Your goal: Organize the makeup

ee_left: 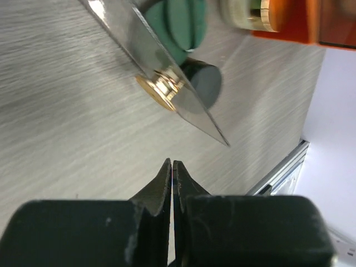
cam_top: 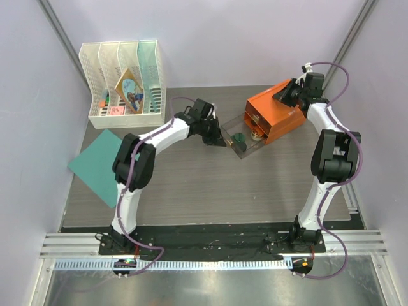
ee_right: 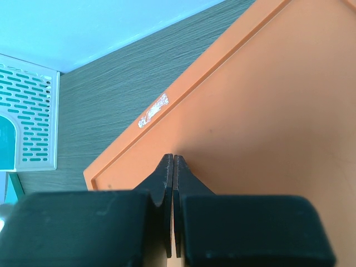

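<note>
Left wrist view: left gripper (ee_left: pixel 172 163) pressed together near the gold knob (ee_left: pixel 161 90); right wrist view: right gripper (ee_right: pixel 173 157) pressed together over orange box (ee_right: pixel 267 111).

Counts: two arms, left arm (cam_top: pixel 159 137) and right arm (cam_top: pixel 331 150). Two hands, left hand (ee_left: pixel 172 164) and right hand (ee_right: pixel 173 157). One orange drawer box (cam_top: pixel 274 111), with two clear drawers (cam_top: pixel 231 145) and two gold knobs (ee_left: pixel 161 89) seen. Green discs (ee_left: pixel 183 25): two, overlapping. A darker round shape lay under them, couldn't tell if it was a third. One tan compact (ee_left: pixel 247 14). One teal sheet (cam_top: pixel 95 166). One white rack (cam_top: pixel 95 70), with four slots.
</note>
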`<state>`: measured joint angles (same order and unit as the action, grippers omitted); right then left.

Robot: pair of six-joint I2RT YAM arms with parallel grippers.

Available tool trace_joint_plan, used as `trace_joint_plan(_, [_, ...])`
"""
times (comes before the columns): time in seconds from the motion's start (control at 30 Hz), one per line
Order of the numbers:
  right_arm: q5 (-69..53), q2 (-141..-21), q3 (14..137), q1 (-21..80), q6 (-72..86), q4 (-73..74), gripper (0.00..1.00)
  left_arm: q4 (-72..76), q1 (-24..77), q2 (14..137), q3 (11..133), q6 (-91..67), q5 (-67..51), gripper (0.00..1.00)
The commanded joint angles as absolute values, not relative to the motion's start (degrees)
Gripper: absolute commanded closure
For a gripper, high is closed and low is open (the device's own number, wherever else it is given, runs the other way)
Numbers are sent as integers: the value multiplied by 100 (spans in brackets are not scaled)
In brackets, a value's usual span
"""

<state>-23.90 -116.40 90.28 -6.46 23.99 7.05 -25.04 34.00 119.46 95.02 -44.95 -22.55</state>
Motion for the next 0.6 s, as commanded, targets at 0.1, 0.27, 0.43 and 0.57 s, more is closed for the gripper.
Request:
trace_joint_plan(0.1, [-1424,-12911,8244,-598,1925,3357,99,-2294,3419,13015,10440,-5123,-2848,100])
trace_joint_plan(0.27, [-1424,-12920,8253,-598,1925,3357,99,-2224,3533,13490,11352,-5396,-2979,100])
trace_joint_plan(0.43, [-1441,-12929,8279,-598,1925,3357,99,-1865,3770,14236,12224,-5923,-3173,99])
trace_joint_plan(0.57, [-1433,-12937,8271,-598,1934,3357,99,-1100,3884,14686,12751,-6581,-3252,95])
